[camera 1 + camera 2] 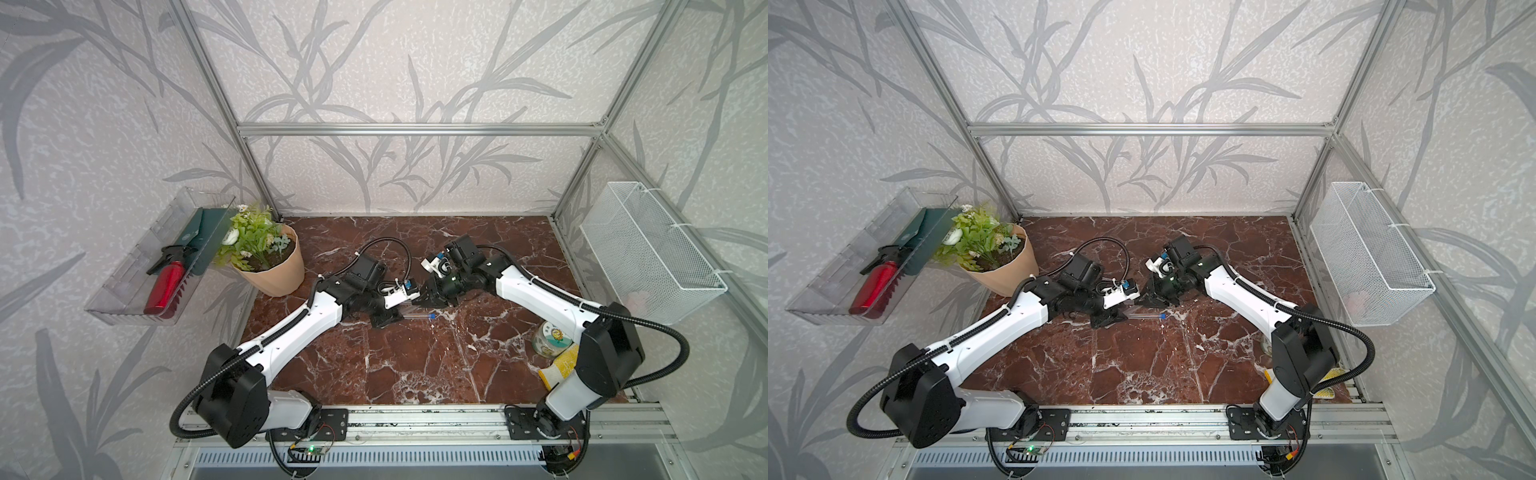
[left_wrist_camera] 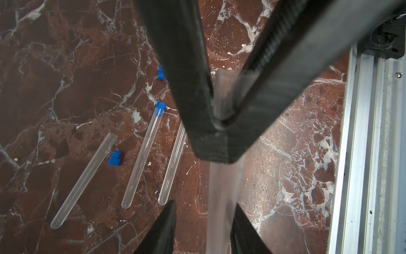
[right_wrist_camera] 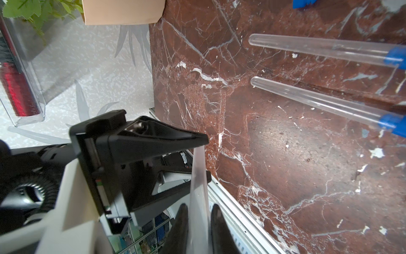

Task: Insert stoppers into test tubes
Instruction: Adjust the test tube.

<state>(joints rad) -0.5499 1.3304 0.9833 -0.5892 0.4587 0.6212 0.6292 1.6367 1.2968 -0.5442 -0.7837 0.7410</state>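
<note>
My right gripper (image 3: 200,206) is shut on a clear test tube (image 3: 198,193), held off the marble table between the two arms. The same tube (image 2: 222,198) runs between the fingers of my left gripper (image 2: 205,203), which stands open, with a gap on one side of the tube. In both top views the two grippers (image 1: 401,309) (image 1: 422,301) meet at mid-table. On the table lie two tubes with blue stoppers (image 3: 395,57) (image 3: 391,123) in them and one unplugged tube (image 2: 83,182). Two loose stoppers (image 2: 114,158) (image 2: 161,72) lie beside them.
A potted plant (image 1: 274,270) stands at the back left. A can (image 1: 550,338) and a yellow pack (image 1: 561,368) sit by the right arm's base. A wire basket (image 1: 652,257) and a clear tray (image 1: 124,291) hang outside the table. An aluminium rail (image 1: 415,419) runs along the front edge.
</note>
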